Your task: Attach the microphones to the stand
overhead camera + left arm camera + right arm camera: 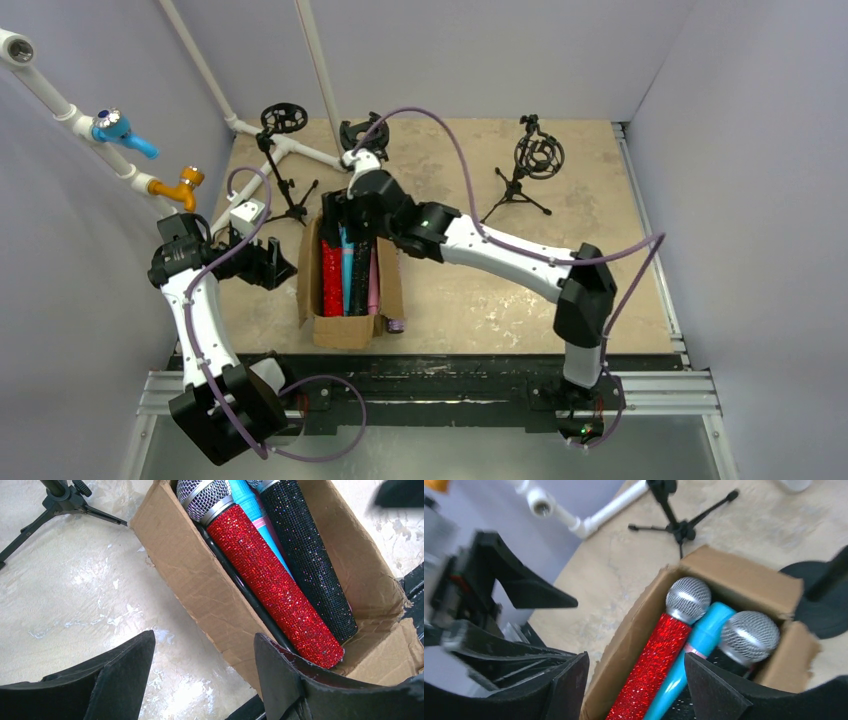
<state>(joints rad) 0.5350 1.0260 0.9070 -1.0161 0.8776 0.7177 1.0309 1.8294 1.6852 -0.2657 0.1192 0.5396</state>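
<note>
A cardboard box (310, 290) holds a red glitter microphone (331, 275), a blue one (347, 262), a black glitter one (360, 280) and a pink one (374, 285). Three black shock-mount stands stand at the back: left (283, 120), middle (356, 133), half hidden by my right arm, and right (538, 155). My right gripper (345, 222) is open and empty above the box's far end, over the red microphone (659, 655) and the blue one (704, 635). My left gripper (275, 265) is open and empty just left of the box (200, 580), beside the red microphone (272, 580).
White PVC pipe (310, 152) lies on the table at the back left beside the left stand's legs (55, 505). A pipe with a blue tap (125, 130) and an orange tap (180, 185) runs along the left wall. Walls enclose the table.
</note>
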